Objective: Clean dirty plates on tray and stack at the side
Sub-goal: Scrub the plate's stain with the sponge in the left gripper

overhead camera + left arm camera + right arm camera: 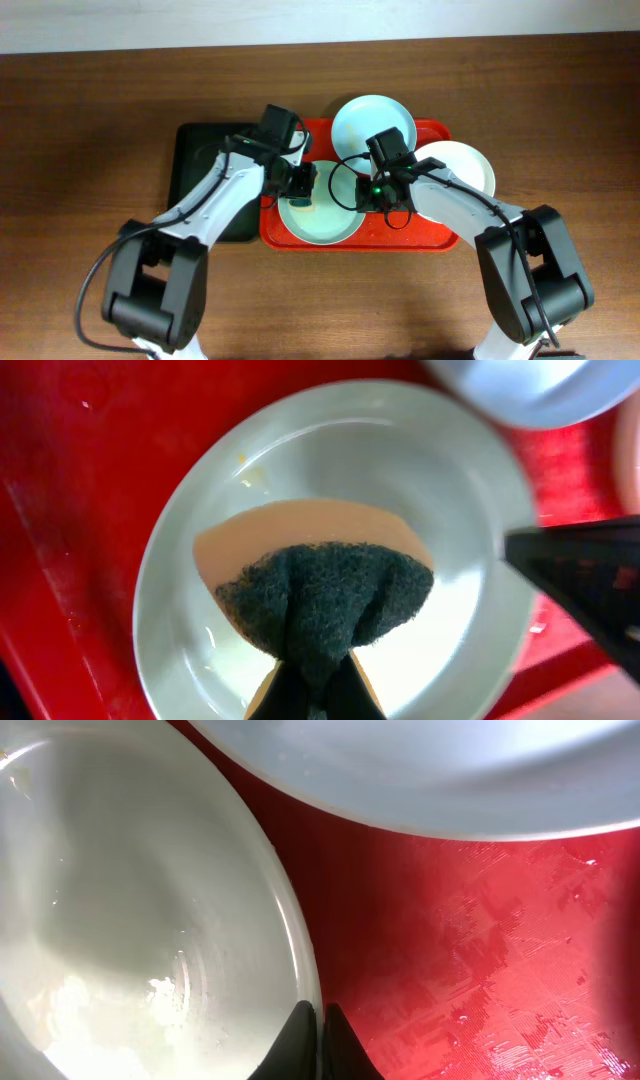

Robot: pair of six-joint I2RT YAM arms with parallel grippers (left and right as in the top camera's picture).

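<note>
- Overhead: the tray (440, 240) sits mid-table, with a black tray (205, 170) just beside it on the left. All three plates lie on the tray: the mint front plate (330, 225) near its left end, the mint back plate (372, 122) overlapping the far rim, and the white plate (462, 165) overhanging the right end. The left gripper (303, 188) is above the front plate, and the right gripper (385, 200) is at that plate's right edge
- Left wrist: the left gripper is clenched on a sponge (320, 600), dark scouring face up, resting in the front plate's well. A yellow smear (250, 478) shows on the far-left slope, apart from the sponge
- Right wrist: the fingers are closed tip to tip at the front plate's rim. Whether the rim is nipped between them I cannot tell
- Handling, as I judge it: the plate looks stiff, light and glossy. It is likely to skate on the tray under scrubbing and could chip if dropped. The best hold is the raised rim, pinched across its edge
</note>
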